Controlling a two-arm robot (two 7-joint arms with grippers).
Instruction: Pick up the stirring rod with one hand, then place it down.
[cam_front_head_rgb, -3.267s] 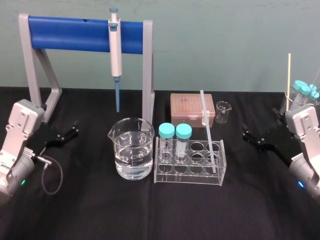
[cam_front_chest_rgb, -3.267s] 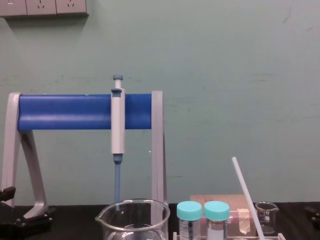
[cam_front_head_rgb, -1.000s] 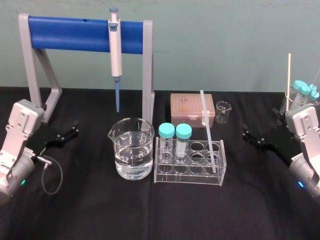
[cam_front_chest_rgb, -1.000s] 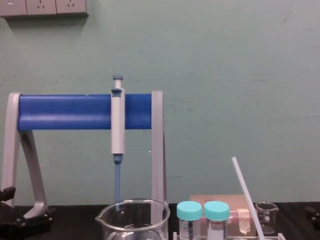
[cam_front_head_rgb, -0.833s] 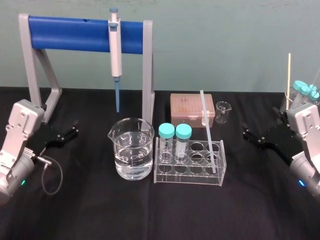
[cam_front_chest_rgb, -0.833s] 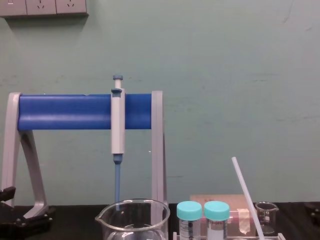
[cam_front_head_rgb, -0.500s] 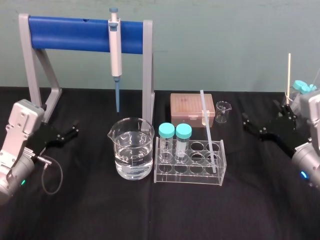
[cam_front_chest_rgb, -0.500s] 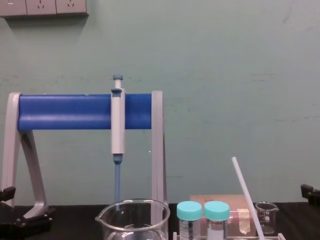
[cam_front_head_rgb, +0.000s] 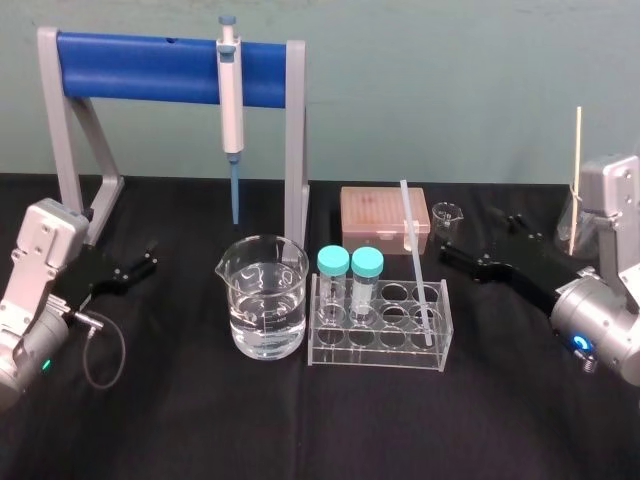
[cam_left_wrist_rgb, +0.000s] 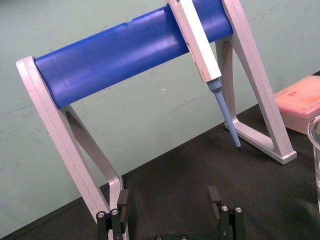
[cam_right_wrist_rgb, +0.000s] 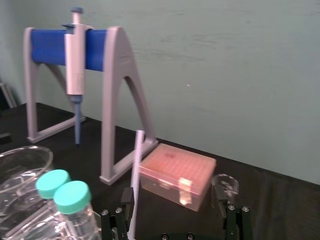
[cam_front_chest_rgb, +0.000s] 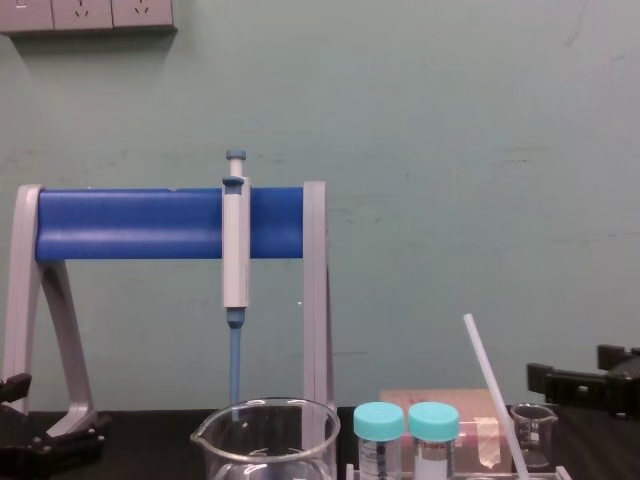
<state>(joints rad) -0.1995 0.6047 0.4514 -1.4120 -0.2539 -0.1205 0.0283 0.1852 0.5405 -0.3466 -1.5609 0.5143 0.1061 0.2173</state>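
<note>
The stirring rod (cam_front_head_rgb: 416, 262) is a thin white translucent stick leaning in the clear tube rack (cam_front_head_rgb: 375, 352), its top tilted back over the pink box. It also rises at the lower right of the chest view (cam_front_chest_rgb: 490, 390). My right gripper (cam_front_head_rgb: 478, 236) is open and reaches in from the right, its fingertips a little right of the rod. In the right wrist view the stirring rod (cam_right_wrist_rgb: 135, 175) stands just inside one finger of the open right gripper (cam_right_wrist_rgb: 175, 207), not gripped. My left gripper (cam_front_head_rgb: 140, 262) rests open at the far left near the stand's foot, nothing between its fingers (cam_left_wrist_rgb: 215, 197).
A grey stand with a blue bar (cam_front_head_rgb: 150, 65) holds a pipette (cam_front_head_rgb: 231, 100) at the back. A beaker of water (cam_front_head_rgb: 263, 300) sits left of the rack, which holds two teal-capped tubes (cam_front_head_rgb: 350, 265). A pink tip box (cam_front_head_rgb: 375, 215), a small beaker (cam_front_head_rgb: 446, 222) and a glass with a stick (cam_front_head_rgb: 578, 210) stand behind.
My right arm has swung forward and left, bringing its open fingers from the far right up beside the rod. The left arm and the rod have not moved.
</note>
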